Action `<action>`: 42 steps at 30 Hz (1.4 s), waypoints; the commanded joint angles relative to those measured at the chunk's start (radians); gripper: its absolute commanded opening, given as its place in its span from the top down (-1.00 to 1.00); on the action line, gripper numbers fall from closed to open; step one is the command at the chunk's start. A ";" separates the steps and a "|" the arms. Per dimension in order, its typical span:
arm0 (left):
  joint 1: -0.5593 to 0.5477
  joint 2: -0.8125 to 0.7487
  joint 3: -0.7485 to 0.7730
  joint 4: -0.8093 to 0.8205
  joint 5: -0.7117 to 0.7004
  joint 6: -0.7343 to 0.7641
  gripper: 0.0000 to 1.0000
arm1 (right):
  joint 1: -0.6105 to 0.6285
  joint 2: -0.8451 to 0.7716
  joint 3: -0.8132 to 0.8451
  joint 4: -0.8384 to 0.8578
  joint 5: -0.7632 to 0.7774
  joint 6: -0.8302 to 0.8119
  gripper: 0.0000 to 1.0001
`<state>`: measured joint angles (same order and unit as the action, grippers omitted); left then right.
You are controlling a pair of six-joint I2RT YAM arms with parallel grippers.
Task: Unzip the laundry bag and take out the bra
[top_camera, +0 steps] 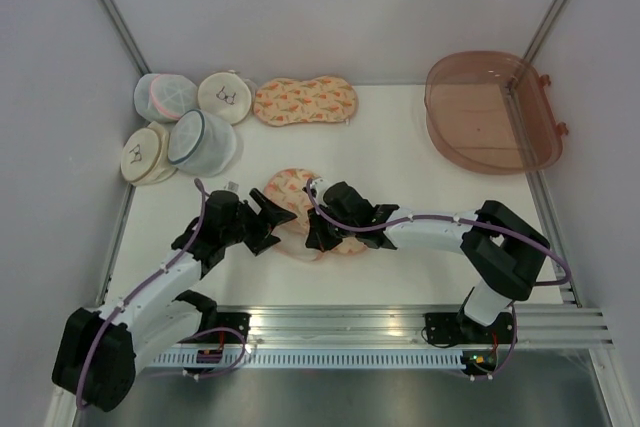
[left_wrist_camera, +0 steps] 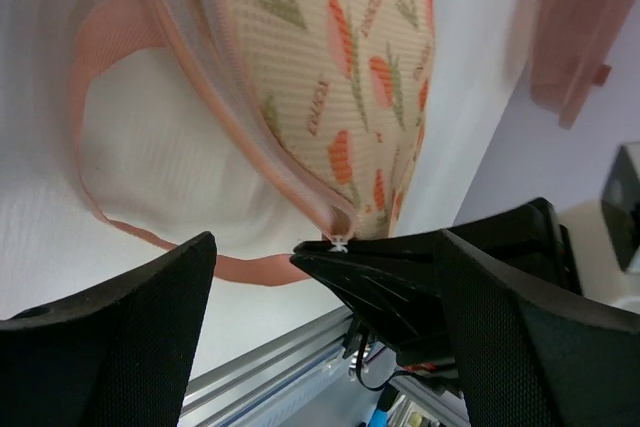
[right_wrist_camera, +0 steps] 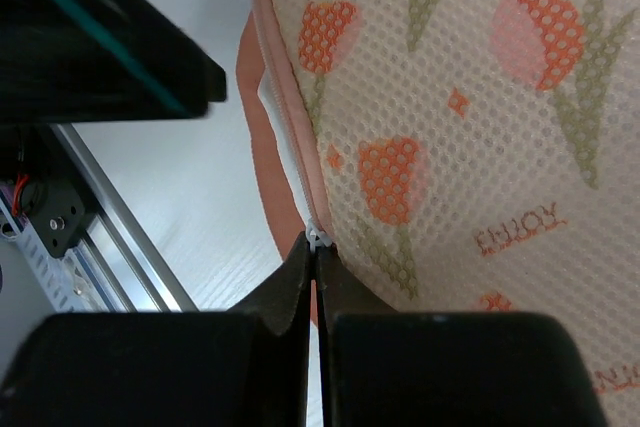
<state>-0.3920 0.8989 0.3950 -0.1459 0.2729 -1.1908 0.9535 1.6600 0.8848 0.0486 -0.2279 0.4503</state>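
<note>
our right gripper (right_wrist_camera: 317,252) pinches what seems the zipper pull (right_wrist_camera: 318,238) of the laundry bag (right_wrist_camera: 470,127), mid-frame; our left gripper (left_wrist_camera: 325,244) gapes wide beside it.

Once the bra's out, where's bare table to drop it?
Best: the bare table right of centre, between the tinted tray behind and the right arm in front. A narrower strip lies between the spare peach case and the laundry bag. Crowded: the mesh pouches back left, and left gripper and right gripper at the bag.

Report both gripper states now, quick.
Left gripper: open, holding nothing.
Right gripper: shut on the zipper pull of the laundry bag.
</note>
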 commanded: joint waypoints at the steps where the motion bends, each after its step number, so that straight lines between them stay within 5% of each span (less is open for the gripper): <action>1: -0.015 0.081 -0.016 0.112 0.020 -0.059 -0.84 | 0.008 -0.008 0.032 0.080 0.010 0.014 0.99; 5: -0.030 0.155 -0.051 0.276 0.014 -0.116 -0.84 | 0.013 -0.017 0.036 0.080 0.015 0.011 0.99; 16: -0.053 0.301 0.013 0.387 -0.123 -0.095 -0.72 | 0.014 -0.063 0.011 0.086 0.010 0.007 0.99; 24: -0.053 0.345 0.013 0.437 -0.147 -0.081 -0.07 | 0.014 -0.080 0.008 0.059 0.030 -0.001 0.99; 28: -0.053 0.337 0.015 0.427 -0.175 -0.073 0.68 | 0.014 -0.078 0.016 0.028 0.047 -0.007 0.99; 31: -0.053 0.327 0.022 0.399 -0.207 -0.064 0.95 | 0.014 -0.078 0.025 -0.010 0.074 -0.010 0.99; 42: -0.021 0.348 0.087 0.325 -0.362 0.019 0.96 | 0.016 -0.108 0.008 -0.136 0.078 -0.021 0.99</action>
<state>-0.4412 1.2324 0.4225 0.1825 0.0105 -1.2449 0.9623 1.6093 0.8875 -0.0349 -0.1555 0.4442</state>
